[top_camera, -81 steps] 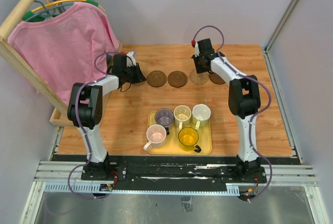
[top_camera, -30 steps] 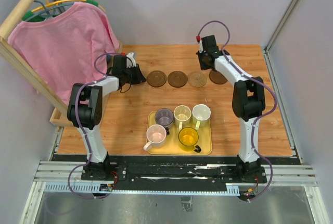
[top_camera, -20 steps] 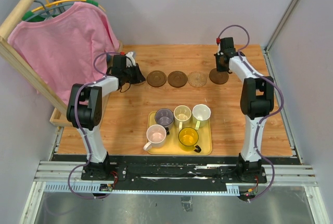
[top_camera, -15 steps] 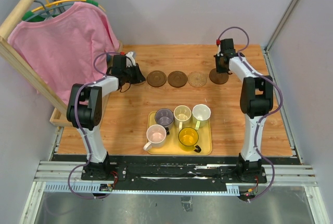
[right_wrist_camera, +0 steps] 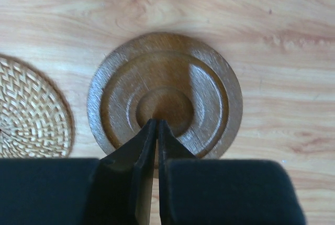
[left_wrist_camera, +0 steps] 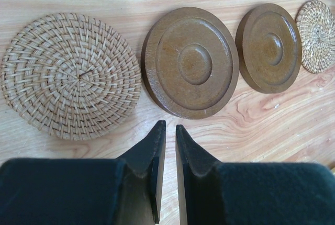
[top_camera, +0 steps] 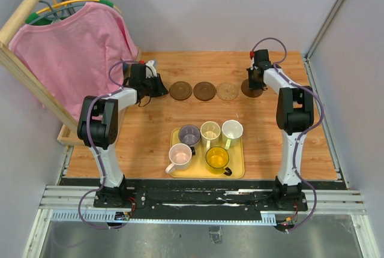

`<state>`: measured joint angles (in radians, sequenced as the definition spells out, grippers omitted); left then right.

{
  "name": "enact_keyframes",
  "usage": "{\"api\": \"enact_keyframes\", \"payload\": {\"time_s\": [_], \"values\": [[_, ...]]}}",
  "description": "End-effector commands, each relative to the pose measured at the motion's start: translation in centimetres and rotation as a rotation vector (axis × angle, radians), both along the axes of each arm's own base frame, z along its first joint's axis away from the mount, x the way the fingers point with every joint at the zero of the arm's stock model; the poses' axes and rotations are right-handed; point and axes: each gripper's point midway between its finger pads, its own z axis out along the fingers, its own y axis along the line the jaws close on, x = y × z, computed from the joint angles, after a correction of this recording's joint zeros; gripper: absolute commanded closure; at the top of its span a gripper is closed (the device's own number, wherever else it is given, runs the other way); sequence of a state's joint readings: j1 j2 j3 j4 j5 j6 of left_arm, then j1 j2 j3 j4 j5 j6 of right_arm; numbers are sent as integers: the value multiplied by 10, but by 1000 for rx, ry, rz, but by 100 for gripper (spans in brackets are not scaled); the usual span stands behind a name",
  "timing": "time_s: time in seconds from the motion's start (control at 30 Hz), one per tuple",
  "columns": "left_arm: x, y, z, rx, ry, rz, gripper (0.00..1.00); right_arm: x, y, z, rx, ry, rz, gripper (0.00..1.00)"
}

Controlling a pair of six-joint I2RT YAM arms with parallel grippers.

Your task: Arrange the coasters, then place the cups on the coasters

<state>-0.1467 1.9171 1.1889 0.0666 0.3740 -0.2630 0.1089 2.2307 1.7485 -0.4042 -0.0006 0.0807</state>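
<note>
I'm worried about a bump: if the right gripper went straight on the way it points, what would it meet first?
Probably the dark brown coaster: the shut right gripper points at its centre dip, though the gap between them is unclear.

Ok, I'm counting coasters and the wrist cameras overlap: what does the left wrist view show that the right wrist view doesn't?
Only left wrist: the left claw, a first woven coaster and two dark brown coasters. Only right wrist: the shut right claw, tips over the centre of a third dark coaster. Both: the wooden table and a second woven coaster, at the left view's right edge and the right view's left edge.
</note>
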Motion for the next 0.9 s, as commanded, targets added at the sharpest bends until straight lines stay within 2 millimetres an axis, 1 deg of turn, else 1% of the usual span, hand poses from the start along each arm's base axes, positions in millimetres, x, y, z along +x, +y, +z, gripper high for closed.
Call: {"api": "enact_keyframes", "payload": {"time_s": [0.0,0.1,0.17,0.27,0.37,0.5,0.67,0.77,0.87], "values": [[-2,-5,-2,-15,-2,-22,82,-36,-7,-13,31,109,-56,93],[-3,-5,-3,-17,1,-21,82,-52,-6,-19,48,141,-72,93],[-4,-5,-3,-17,2,-22,82,-58,-4,-22,59,151,-74,93],[-5,-5,-3,-18,4,-22,82,-60,-3,-23,66,149,-70,93],[-6,-6,-4,-18,5,-24,82,-57,-5,-21,53,140,-64,93],[-6,-5,-2,-16,2,-23,82,-46,-9,-3,25,94,-57,93],[-4,-4,3,-12,-11,-21,82,-32,-5,35,23,4,-33,91],[-3,-5,6,-15,-21,-20,82,-27,8,53,39,-45,13,91],[-3,-4,8,-19,-43,-12,82,-21,27,61,76,-85,74,90]]}}
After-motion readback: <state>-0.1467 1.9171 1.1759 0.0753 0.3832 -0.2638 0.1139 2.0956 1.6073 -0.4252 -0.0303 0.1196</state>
